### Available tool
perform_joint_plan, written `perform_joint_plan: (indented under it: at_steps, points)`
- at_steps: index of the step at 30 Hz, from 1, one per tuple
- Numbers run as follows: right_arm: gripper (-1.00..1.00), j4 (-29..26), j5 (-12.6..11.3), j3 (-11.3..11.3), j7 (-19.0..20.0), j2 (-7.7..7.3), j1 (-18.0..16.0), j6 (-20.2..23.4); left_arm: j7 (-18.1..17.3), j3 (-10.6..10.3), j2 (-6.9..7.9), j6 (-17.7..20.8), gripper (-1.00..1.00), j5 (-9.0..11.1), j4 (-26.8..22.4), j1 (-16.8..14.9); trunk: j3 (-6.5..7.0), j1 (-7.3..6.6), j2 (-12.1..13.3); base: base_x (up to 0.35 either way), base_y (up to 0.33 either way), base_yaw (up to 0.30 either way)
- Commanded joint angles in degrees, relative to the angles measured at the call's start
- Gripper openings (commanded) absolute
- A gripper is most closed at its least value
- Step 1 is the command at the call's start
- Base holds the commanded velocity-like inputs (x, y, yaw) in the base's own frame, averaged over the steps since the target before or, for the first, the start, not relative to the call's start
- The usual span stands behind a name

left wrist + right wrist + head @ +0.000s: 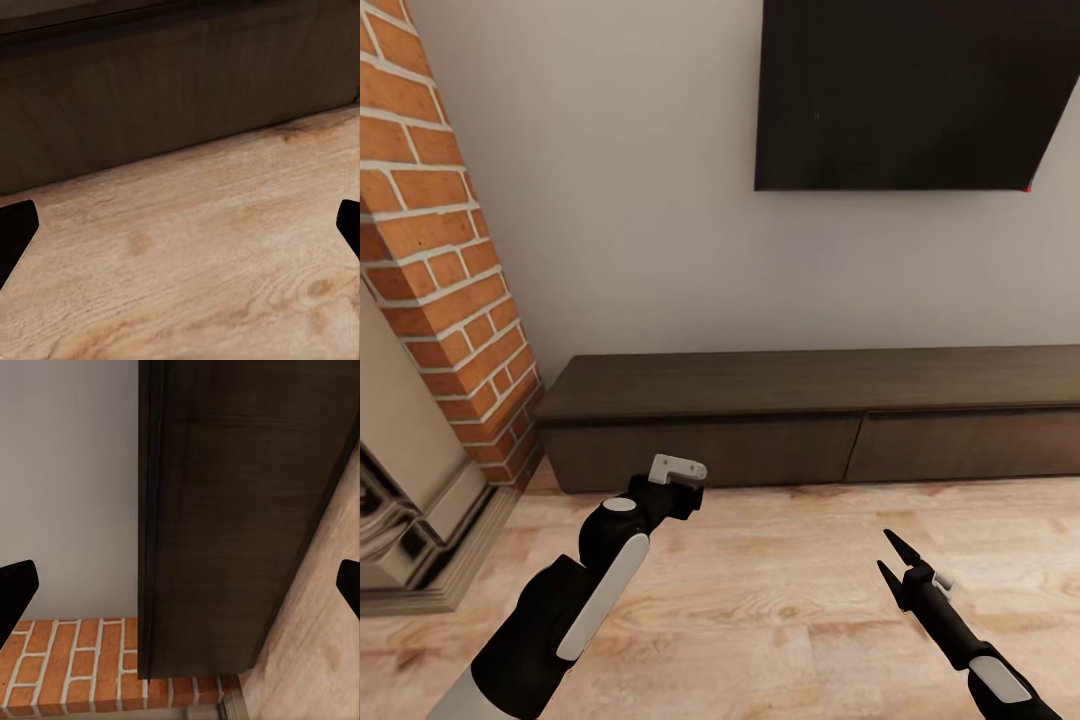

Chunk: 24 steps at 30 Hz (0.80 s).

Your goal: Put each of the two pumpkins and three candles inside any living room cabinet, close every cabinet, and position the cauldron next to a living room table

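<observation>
Robot faces the cabinet point(810, 420), drawers shut, w/ left gripper point(180, 225) and right gripper point(895, 565) both spread, empty; prob. approach step, next needs a drawer opened.

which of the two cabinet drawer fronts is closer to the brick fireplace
The left drawer front: its end sits beside the brick fireplace. The right drawer front lies past the centre seam, toward the picture's right edge.

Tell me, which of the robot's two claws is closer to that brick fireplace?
Left. The left gripper hangs over the wood floor just in front of the cabinet, not far from the brick fireplace. The right gripper hovers farther along the cabinet, away from the bricks.
</observation>
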Motion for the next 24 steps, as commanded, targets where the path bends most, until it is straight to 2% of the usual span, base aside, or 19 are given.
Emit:
perform_joint_plan:
  at_steps: [1, 5, 11, 14, 21, 24]
  points:
    - [1.0, 0.01, -0.39, -0.01, 0.11, -0.01, -0.03, 0.47, 0.59, -0.13, 0.05, 0.09, 1.0, 0.57, -0.05, -0.06, -0.05, 0.02, -0.02, 0.28, 0.131, 0.0]
    - [1.0, -0.06, -0.44, -0.01, 0.19, -0.01, -0.03, 0.46, 0.59, -0.46, 0.05, 0.1, 1.0, 0.57, -0.15, -0.06, -0.05, 0.02, -0.02, 0.295, 0.137, 0.0]
    - [1.0, -0.03, -0.28, 0.33, 5.71, 0.13, -0.03, -0.34, 0.55, -0.93, 0.05, 0.08, 1.0, 0.57, -0.28, -0.06, -0.05, 0.02, -0.02, 0.304, 0.127, 0.0]
    - [1.0, 0.25, -0.26, 0.3, 6.82, 0.21, -0.03, -1.77, 0.49, -0.96, 0.05, 0.07, 1.0, 0.57, -0.3, -0.06, -0.05, 0.02, -0.02, 0.256, 0.05, 0.0]
    - [1.0, 0.22, -0.26, 0.38, 7.16, 0.53, -0.03, -3.28, 0.5, -1.01, 0.05, 0.06, 1.0, 0.57, -0.28, -0.06, -0.05, 0.02, -0.02, 0.131, 0.01, 0.0]
    - [1.0, 0.17, -0.32, 0.41, 6.04, 0.35, -0.09, -3.13, 0.52, -1.01, 0.05, 0.08, 1.0, 0.57, -0.24, -0.06, -0.05, 0.02, -0.02, 0.029, 0.002, 0.0]
